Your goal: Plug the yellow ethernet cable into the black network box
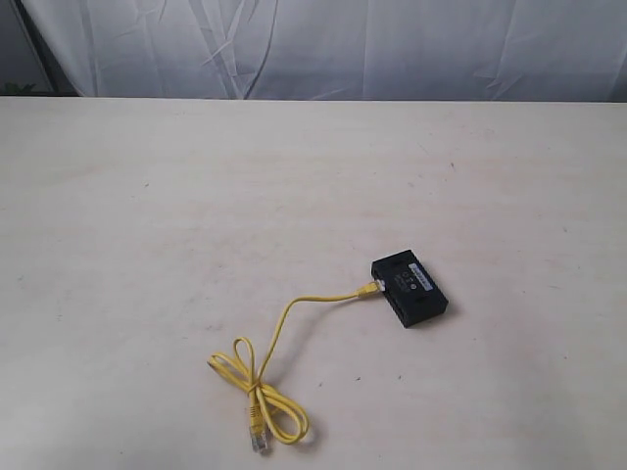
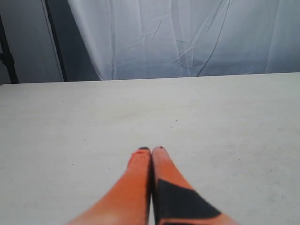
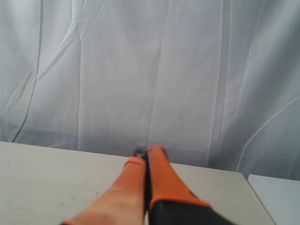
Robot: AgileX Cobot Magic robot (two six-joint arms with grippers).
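left end effector point(image 2: 151, 150): fingers pressed together | right end effector point(image 3: 146, 152): fingers pressed together

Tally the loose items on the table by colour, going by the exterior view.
Yellow: 1 (yellow ethernet cable)
Black: 1 (black network box)
Total: 2

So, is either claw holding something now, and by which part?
Nothing is held. The left claw and right claw are shut and empty; the thin yellow ethernet cable lies on the pale table.
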